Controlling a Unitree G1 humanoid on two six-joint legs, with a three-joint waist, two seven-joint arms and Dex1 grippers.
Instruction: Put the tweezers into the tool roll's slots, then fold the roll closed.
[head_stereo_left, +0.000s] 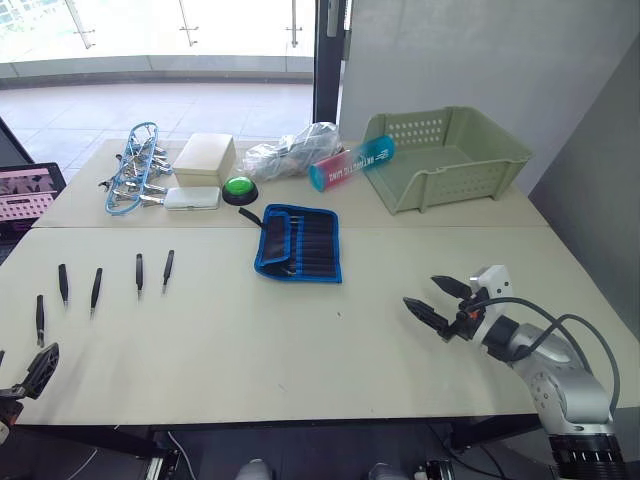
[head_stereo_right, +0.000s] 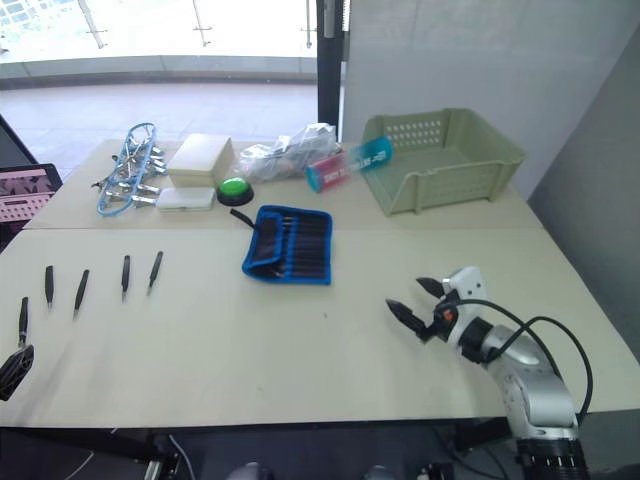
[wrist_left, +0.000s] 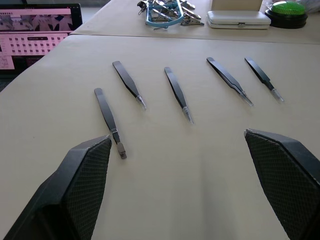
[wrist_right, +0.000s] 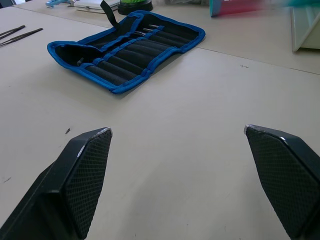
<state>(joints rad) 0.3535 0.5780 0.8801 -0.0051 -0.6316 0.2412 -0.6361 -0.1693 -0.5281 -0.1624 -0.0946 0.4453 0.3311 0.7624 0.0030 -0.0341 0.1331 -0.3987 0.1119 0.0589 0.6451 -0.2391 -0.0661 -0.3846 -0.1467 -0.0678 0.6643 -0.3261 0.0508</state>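
While both wide apart, left end effector (wrist_left: 175, 145) near tweezers (wrist_left: 177, 93), empty

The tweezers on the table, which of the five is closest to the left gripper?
The leftmost tweezer, at the end of the row; it lies just ahead of the open left gripper, beside one finger.

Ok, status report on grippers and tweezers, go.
Left gripper and right gripper open, empty. Five tweezers loose on the table. Tool roll lies open. Nothing blocking.
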